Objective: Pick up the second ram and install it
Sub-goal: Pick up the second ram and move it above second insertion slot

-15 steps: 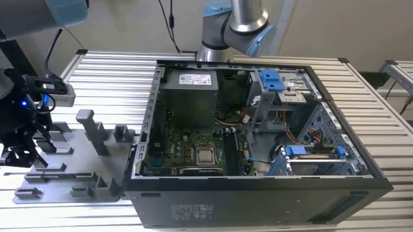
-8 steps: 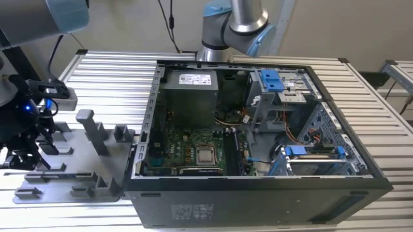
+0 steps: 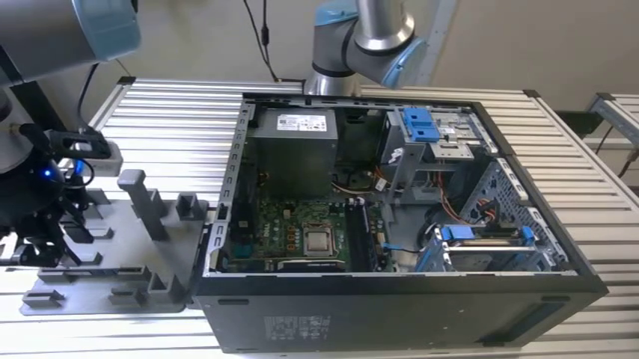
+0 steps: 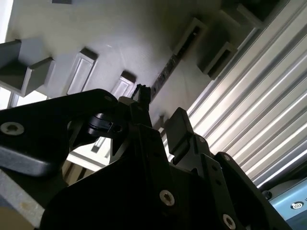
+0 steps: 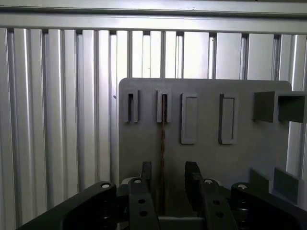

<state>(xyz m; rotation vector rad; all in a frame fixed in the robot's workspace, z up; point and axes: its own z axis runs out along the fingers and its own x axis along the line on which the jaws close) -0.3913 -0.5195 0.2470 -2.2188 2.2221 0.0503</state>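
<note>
Pointing down, parted jaws flank the second ram (image 5: pixel 163 143).

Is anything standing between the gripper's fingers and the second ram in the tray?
Nothing visible does. In the first wrist view the second ram stands edge-on in the grey tray, lined up with the gap of the open gripper.

My arm (image 3: pixel 95 26) is smooth silver-grey tube with light blue caps (image 3: pixel 110 30) on the joints, and the joint (image 3: pixel 384 52) at the back has the same. The wrist block (image 3: pixel 40 187) is black, with black cables (image 3: pixel 85 176) and a small blue light (image 3: pixel 47 173). My gripper (image 5: pixel 168 175) is matte black with two blocky fingers (image 5: pixel 193 179), flat links and round silver screws (image 5: pixel 138 181). In the second wrist view there's a grey bracket (image 4: pixel 21 160).
</note>
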